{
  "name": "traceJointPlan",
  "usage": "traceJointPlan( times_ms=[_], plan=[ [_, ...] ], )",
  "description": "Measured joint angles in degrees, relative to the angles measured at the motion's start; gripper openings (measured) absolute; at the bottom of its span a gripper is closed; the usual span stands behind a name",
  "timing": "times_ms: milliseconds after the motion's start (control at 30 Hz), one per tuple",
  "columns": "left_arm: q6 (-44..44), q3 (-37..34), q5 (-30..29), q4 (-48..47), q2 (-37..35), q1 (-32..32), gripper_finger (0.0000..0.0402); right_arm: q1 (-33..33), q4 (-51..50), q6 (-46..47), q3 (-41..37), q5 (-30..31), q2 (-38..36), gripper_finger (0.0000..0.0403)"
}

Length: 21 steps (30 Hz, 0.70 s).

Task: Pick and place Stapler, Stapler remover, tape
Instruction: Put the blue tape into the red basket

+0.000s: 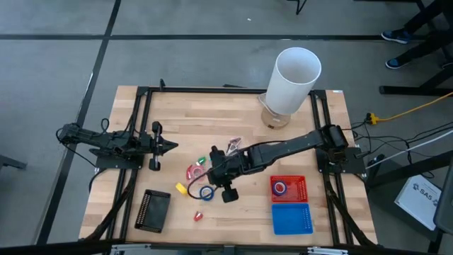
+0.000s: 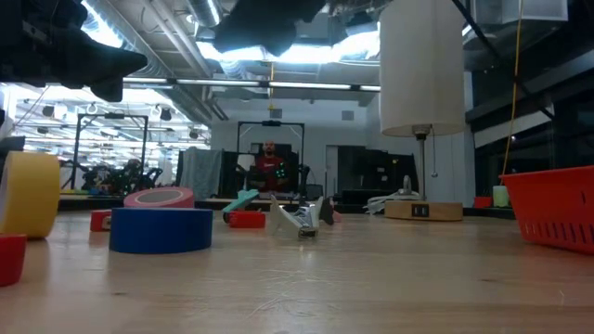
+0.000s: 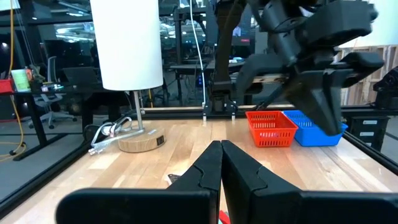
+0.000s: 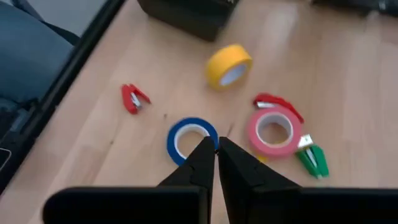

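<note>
Three small tape rolls rest on the wooden table: blue (image 4: pixel 193 138) and pink (image 4: pixel 273 130) lying flat, yellow (image 4: pixel 229 65) standing on its edge. A red staple remover (image 4: pixel 134 98) lies apart from them and a green one (image 4: pixel 313 158) lies beside the pink roll. A small black basket rests near the table's near-left corner. My right gripper (image 4: pixel 216 152) hangs shut in the air over the blue roll, tilted downward, touching nothing; the low view shows it (image 2: pixel 264 23) high above the table. My left gripper (image 1: pixel 168 146) waits shut at the table's left side, pointing level.
A red basket (image 1: pixel 288 188) holding a small ring and a blue basket (image 1: pixel 291 218) stand at the near right. A tall white lamp (image 1: pixel 294 78) stands on its wooden base at the far right. A small metal piece (image 1: pixel 233 146) lies by the right arm.
</note>
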Motion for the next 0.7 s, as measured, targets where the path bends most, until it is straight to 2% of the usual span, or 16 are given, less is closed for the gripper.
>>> traceJointPlan(
  times_ms=[333,500,567,700],
  plan=[
    [0.0,0.0,0.0,0.0,0.0,0.0,0.0004,2.6,2.3,-2.6,0.1,0.0,2.7,0.0026],
    [0.0,0.0,0.0,-0.3,0.1,0.0,0.0004,3.1,5.5,-6.6,0.0,-5.9,5.4,0.0026],
    [0.0,0.0,0.0,-0.3,0.2,0.0,0.0004,3.1,7.4,-9.8,0.0,-6.1,6.2,0.0026],
    [0.0,0.0,0.0,-0.3,0.2,0.0,0.0004,2.6,9.2,-9.9,0.0,-5.9,7.5,0.0026]
  ],
)
